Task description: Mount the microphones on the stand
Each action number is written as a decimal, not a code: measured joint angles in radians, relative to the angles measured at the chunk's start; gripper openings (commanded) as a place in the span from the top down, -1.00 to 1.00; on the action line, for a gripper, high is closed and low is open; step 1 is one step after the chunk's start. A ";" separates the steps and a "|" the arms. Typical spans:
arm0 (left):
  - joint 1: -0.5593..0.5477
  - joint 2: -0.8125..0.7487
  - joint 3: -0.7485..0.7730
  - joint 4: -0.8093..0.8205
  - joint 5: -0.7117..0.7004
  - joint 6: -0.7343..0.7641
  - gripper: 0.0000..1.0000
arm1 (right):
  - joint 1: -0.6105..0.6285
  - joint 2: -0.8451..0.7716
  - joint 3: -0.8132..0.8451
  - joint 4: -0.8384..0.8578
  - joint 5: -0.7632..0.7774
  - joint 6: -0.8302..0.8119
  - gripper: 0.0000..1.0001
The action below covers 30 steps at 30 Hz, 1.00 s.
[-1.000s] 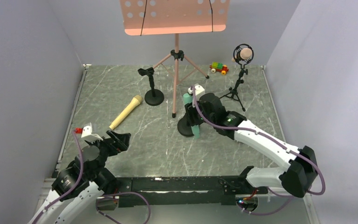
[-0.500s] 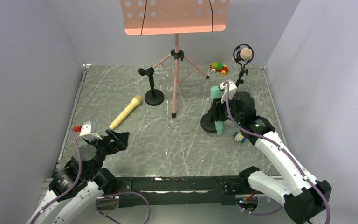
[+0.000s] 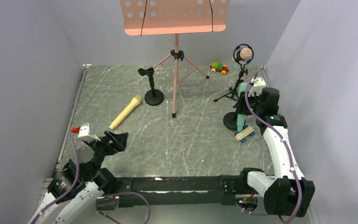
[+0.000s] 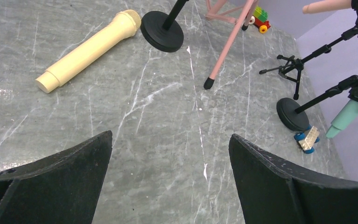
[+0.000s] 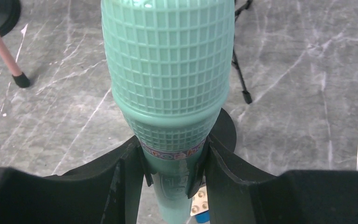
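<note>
The right end effector (image 5: 173,161) is gripping the teal green microphone (image 5: 168,70) just below its gridded head, with one finger pressing on each side of the body. The microphone is standing roughly upright at the right side of the counter (image 3: 191,140), head upward. Its lower end is sitting just beside a blue-and-white brick toy (image 3: 244,134). A round-base stand (image 4: 292,114) is resting on the counter next to it, and its black clip is meeting the microphone body.

The left end effector (image 4: 170,140) is hovering over the near left area with its fingers spread wide, holding nothing.

The pale yellow microphone (image 3: 126,112) is lying flat on the counter, its head pointing toward a second round-base stand (image 3: 151,86) whose clip is sitting empty. The salmon pink microphone (image 3: 244,54) is sitting in the ring mount of a tripod stand (image 3: 235,91) at the far right. A pink music stand (image 3: 175,16) is standing at the rear centre, with a coloured brick car (image 3: 218,68) to its right.
</note>
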 measured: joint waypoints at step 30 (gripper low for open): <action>0.000 -0.002 0.000 -0.001 -0.002 0.023 -0.99 | -0.444 0.386 0.359 0.088 -0.333 -0.102 0.55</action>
